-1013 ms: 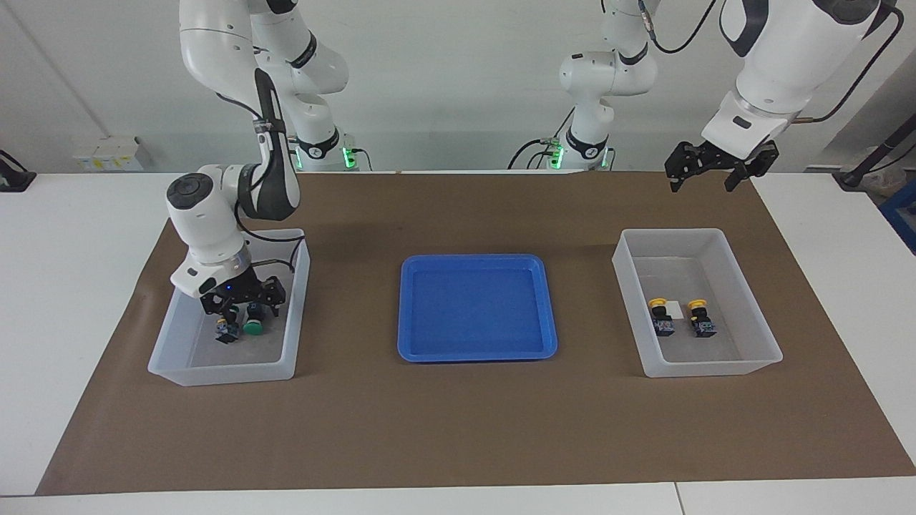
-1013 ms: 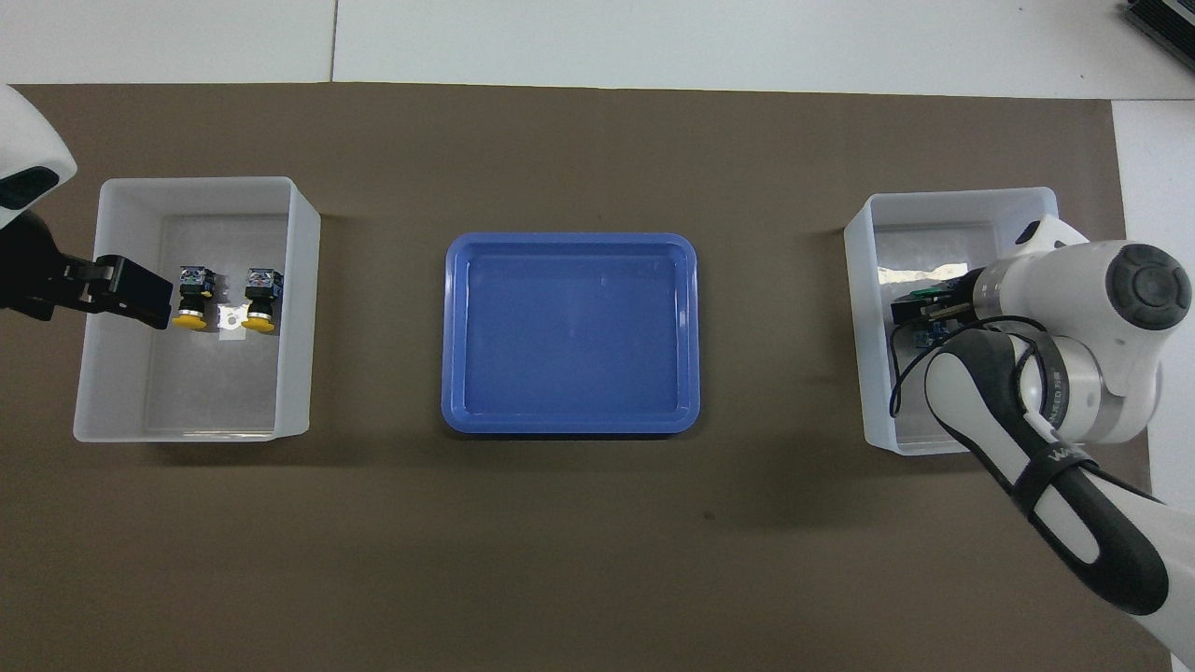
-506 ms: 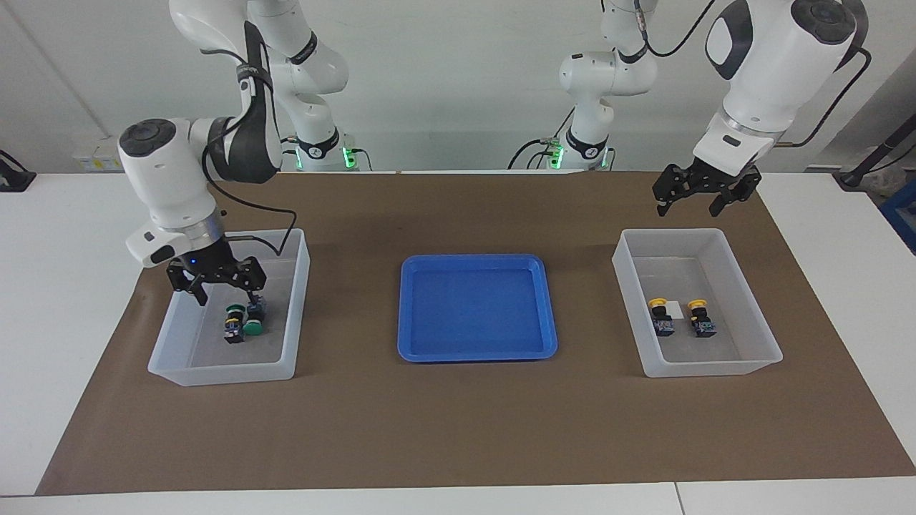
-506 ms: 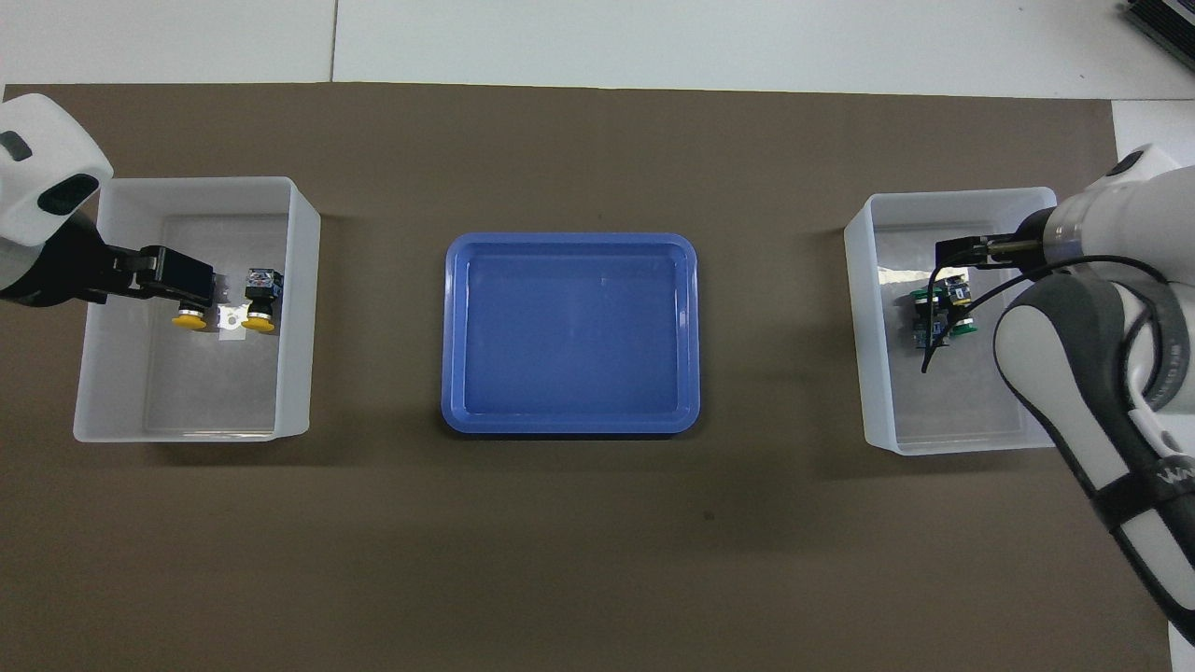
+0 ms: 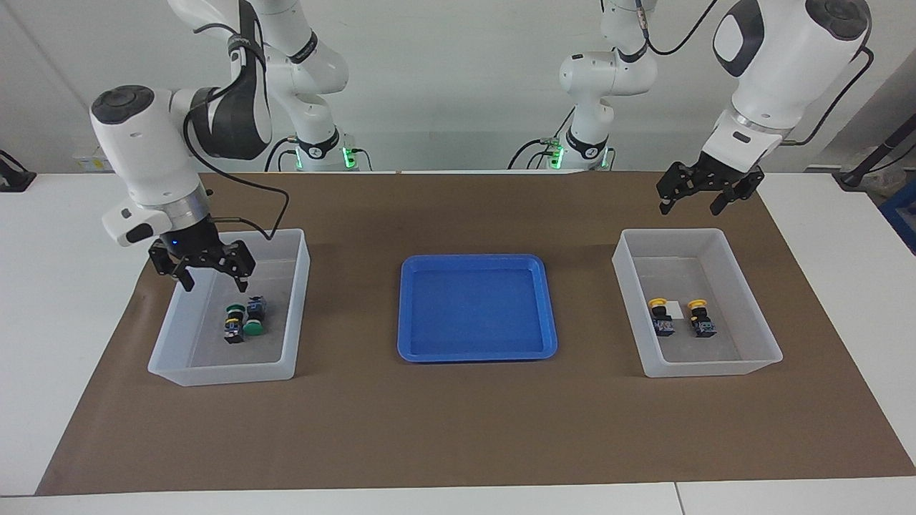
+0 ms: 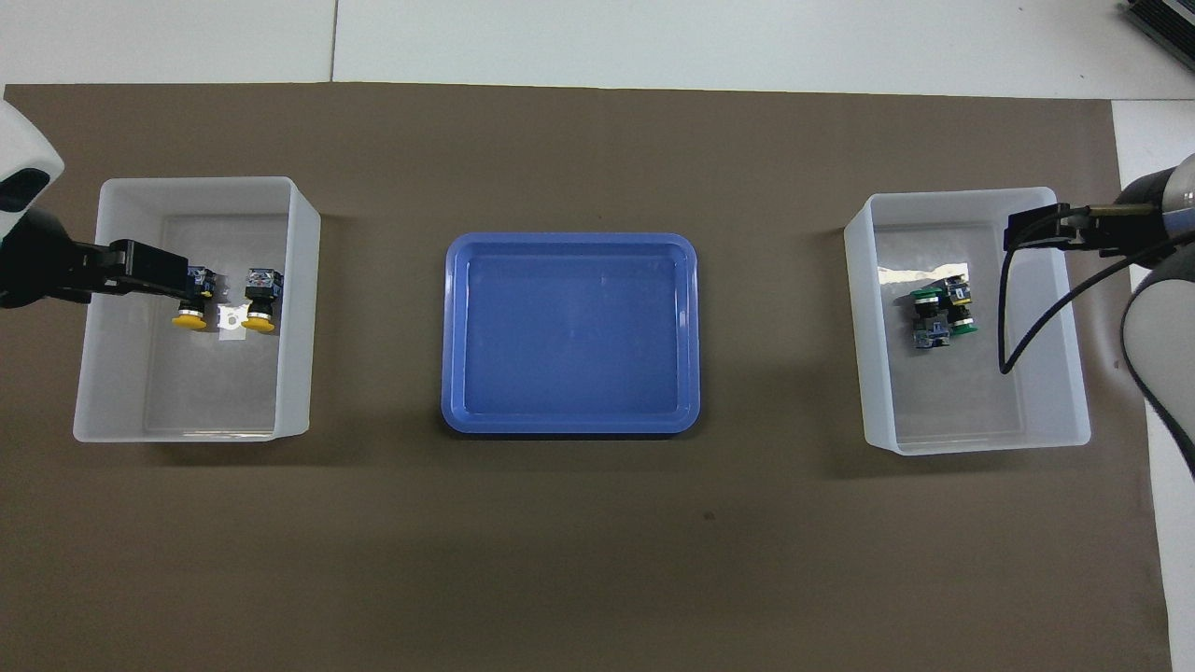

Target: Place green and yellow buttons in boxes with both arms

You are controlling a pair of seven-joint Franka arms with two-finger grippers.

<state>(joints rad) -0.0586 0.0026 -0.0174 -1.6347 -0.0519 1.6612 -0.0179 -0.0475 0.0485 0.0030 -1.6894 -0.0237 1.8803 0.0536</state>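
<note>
Green and yellow buttons are all boxed now. Reading the overhead view as a clock centred on the blue tray [image 6: 569,425], both green buttons [image 6: 941,317] lie touching in the box [image 6: 971,446] at 3 o'clock. The two yellow buttons [image 6: 224,303] sit just apart in the box [image 6: 177,434] at 9 o'clock.

A second ago the right end effector [image 5: 215,282] was down in the 3 o'clock box, around a green button. It has since risen clear and hangs high over the green buttons, fingers spread wide and holding nothing. The left end effector [image 5: 690,210] has barely shifted. It waits in the air by the rim of the yellow buttons' box, also spread wide and empty.

With the tray bare and no button on the tabletop [image 5: 43,322], the last placement looks finished, and I judge that only withdrawing the arms remains.
</note>
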